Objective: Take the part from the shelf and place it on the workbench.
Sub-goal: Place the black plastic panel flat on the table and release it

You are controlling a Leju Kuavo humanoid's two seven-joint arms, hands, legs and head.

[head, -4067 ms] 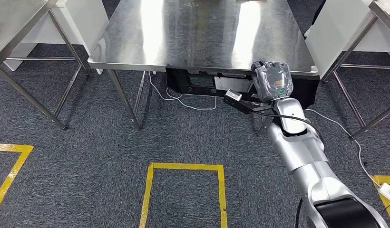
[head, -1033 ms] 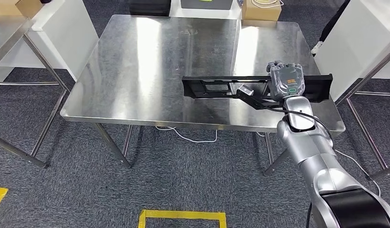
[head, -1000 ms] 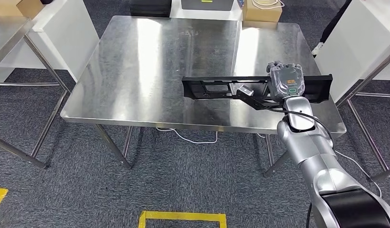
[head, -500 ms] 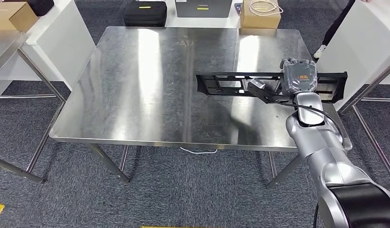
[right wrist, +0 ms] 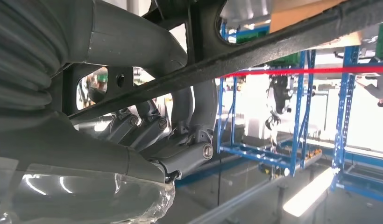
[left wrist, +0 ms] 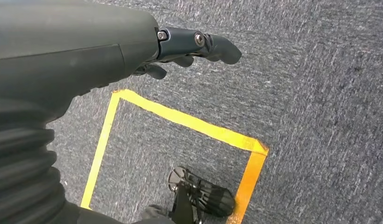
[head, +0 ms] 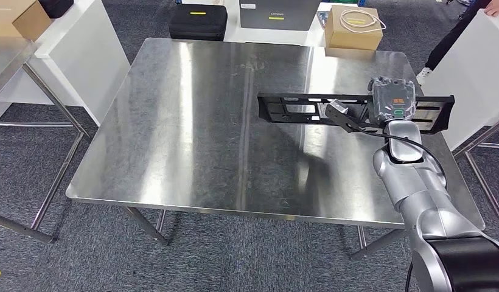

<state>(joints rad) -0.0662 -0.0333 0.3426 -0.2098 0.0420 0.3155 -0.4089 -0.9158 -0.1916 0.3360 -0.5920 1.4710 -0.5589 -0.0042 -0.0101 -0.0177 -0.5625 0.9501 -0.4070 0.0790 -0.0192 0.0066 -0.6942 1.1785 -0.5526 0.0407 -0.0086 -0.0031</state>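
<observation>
The part (head: 296,109) is a long black flat frame with cut-outs. My right hand (head: 392,100) grips it near its right end and holds it level above the right side of the steel workbench (head: 192,134). Seen from the right wrist, dark fingers (right wrist: 180,135) wrap around the part's black bar (right wrist: 273,42). My left hand (left wrist: 194,44) hangs over the grey carpet beside a yellow tape square (left wrist: 180,119), with its fingers loosely extended and nothing in them.
Behind the workbench stand a black case (head: 198,21), a dark box (head: 277,12) and a cardboard box (head: 353,27) with a cable on it. White tables flank it at left (head: 83,55) and right (head: 460,85). A person's leg (head: 448,42) is at the far right.
The camera has come closer and the workbench fills more of the picture. My right hand has carried the part from in front of the table's edge to above its right side.
</observation>
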